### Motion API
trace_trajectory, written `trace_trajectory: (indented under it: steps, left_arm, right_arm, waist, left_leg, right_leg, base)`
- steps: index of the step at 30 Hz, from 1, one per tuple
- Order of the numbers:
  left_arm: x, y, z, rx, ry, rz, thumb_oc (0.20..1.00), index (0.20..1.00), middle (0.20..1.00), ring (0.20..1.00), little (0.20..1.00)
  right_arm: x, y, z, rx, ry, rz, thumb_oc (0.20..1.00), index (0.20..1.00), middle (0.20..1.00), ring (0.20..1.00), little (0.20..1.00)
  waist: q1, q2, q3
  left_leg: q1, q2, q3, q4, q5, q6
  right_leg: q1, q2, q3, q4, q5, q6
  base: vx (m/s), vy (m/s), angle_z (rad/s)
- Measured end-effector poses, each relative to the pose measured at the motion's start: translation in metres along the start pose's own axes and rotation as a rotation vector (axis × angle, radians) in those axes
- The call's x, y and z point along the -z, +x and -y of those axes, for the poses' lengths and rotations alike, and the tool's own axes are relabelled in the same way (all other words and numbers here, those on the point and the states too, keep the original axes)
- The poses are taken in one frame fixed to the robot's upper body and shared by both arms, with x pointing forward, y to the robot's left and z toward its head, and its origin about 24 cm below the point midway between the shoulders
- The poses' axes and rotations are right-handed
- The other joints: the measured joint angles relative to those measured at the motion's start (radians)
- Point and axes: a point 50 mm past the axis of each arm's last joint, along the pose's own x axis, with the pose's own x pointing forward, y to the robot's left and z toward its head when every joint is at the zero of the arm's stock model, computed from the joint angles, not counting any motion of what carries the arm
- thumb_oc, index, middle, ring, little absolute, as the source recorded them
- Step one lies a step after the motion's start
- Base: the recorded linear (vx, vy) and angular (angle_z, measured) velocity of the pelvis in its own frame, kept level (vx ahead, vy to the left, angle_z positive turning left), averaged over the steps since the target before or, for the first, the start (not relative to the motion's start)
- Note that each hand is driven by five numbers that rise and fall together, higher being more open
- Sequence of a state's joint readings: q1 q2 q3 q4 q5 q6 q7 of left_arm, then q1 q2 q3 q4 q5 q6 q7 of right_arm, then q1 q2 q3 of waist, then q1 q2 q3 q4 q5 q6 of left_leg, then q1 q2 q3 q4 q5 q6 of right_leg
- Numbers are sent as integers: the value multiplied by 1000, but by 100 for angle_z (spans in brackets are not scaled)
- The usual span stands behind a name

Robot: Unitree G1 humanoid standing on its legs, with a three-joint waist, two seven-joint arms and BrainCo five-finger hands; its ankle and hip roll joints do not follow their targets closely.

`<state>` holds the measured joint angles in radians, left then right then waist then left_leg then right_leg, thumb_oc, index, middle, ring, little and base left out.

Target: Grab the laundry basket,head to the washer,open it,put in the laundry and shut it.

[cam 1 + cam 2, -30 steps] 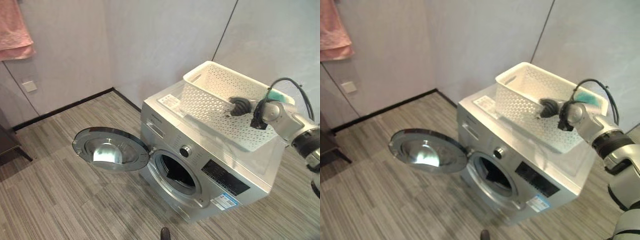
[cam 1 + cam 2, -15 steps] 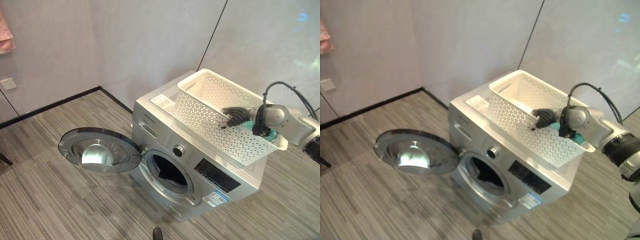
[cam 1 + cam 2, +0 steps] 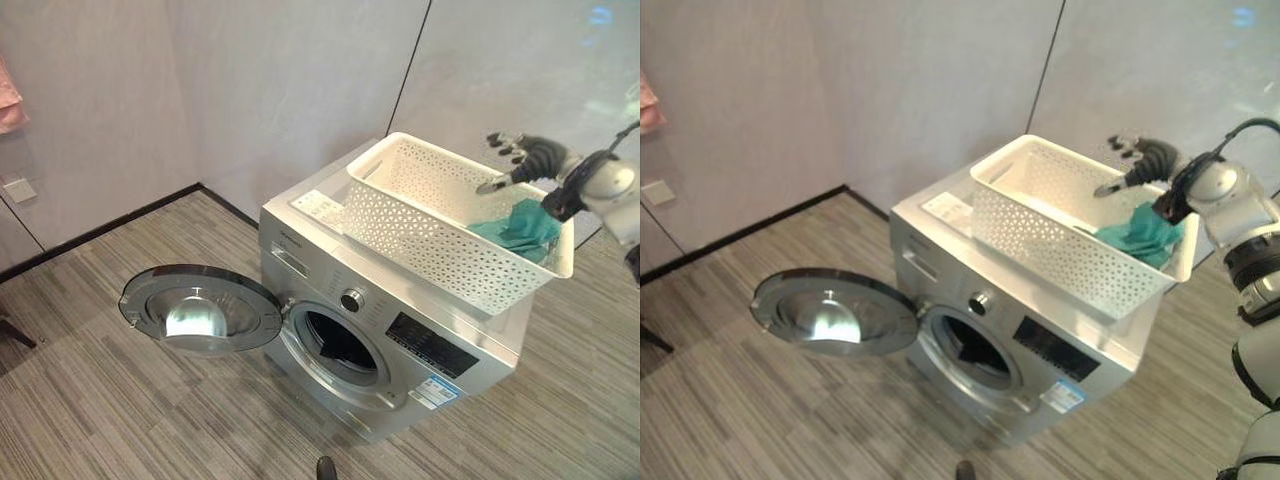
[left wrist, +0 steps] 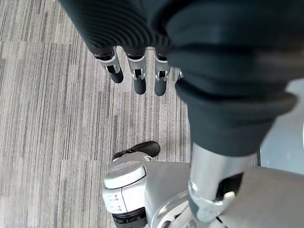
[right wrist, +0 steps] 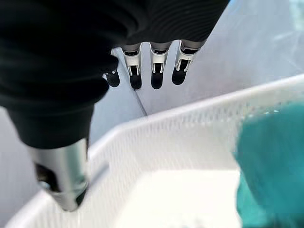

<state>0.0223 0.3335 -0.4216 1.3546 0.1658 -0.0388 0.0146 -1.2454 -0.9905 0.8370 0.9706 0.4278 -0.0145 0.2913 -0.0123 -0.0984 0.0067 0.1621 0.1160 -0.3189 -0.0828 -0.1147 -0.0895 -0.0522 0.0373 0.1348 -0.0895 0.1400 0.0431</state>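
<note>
**Basket on washer, door open, right hand empty above basket**

I see the washer [image 3: 380,330] sitting at centre of the head views, front panel facing roughly 7 o'clock; its round door [image 3: 200,308] is swung fully open, lying out toward 9 o'clock of the drum opening [image 3: 335,345]; inside of the drum is dark, can't tell what's in it.

White perforated laundry basket [image 3: 430,235] rests on the washer's top, long side running from 10 o'clock to 4 o'clock; its 4 o'clock end sticks out past the washer's edge; a teal cloth [image 3: 518,228] lies bunched inside the basket at that end, against the far wall.

My right hand [image 3: 527,158] is above the basket's far rim, at about 1 o'clock from the washer; fingers straight and spread apart, thumb out to the side, nothing in them; not touching the basket or the cloth; right wrist view confirms: fingers [image 5: 156,71] straight in a row, basket wall [image 5: 190,128] and teal cloth past them, all apart from the hand.

My left hand [image 4: 137,71] hangs over the grey striped floor [image 4: 57,118]; fingers straight, side by side, relaxed, holding nothing.

Pink cloth [image 3: 8,100] hangs on the wall at 9 o'clock, well apart from the washer; wall socket [image 3: 18,189] just below it.
</note>
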Motion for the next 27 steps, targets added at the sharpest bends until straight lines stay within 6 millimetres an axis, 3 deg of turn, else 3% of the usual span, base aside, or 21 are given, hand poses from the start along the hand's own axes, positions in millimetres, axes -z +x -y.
trace_trajectory:
  steps: [4, 14, 20, 22, 27]
  left_arm:
    - [1, 0, 1, 2, -1, -3, 1000, 1000, 1000, 1000, 1000]
    - [7, 0, 1, 0, -26, -46, 1000, 1000, 1000, 1000, 1000]
    - [21, -2, 1, -10, -136, -94, 1000, 1000, 1000, 1000, 1000]
    - [14, -1, 2, -11, -165, -61, 1000, 1000, 1000, 1000, 1000]
    - [20, -3, 13, 12, -180, -65, 1000, 1000, 1000, 1000, 1000]
  right_arm:
    - [13, 3, 5, 68, 70, -91, 1000, 1000, 1000, 1000, 1000]
    - [20, 9, -13, 17, -124, -180, 1000, 1000, 1000, 1000, 1000]
    - [48, 4, -28, -38, -157, -256, 1000, 1000, 1000, 1000, 1000]
    - [60, -5, -16, -32, -190, -310, 1000, 1000, 1000, 1000, 1000]
    - [90, -28, 10, 13, -242, -454, 1000, 1000, 1000, 1000, 1000]
  waist:
    - [2, 2, -8]
    - [8, -12, -28]
    - [26, -22, -43]
    - [27, -22, -46]
    - [41, 2, -38]
  left_leg:
    - [-1, -1, -1, 1, 0, 0]
    - [-15, -2, -2, 4, 0, 0]
    - [-33, 0, -10, 7, 0, -1]
    - [-64, -5, -30, 12, 2, -2]
    - [-85, -6, -56, 13, 6, -4]
  right_leg:
    - [0, -1, 0, 2, 2, -3]
    - [-11, -2, 0, 2, 3, -4]
    - [-22, -5, -8, -6, -4, -10]
    - [-44, -14, -25, -6, -5, -7]
    - [-52, -20, -50, -6, -4, -4]
  base:
    - [8, -6, 0]
    - [27, -17, 0]
    - [26, -29, 4]
    - [11, -17, 23]
    - [24, -22, 16]
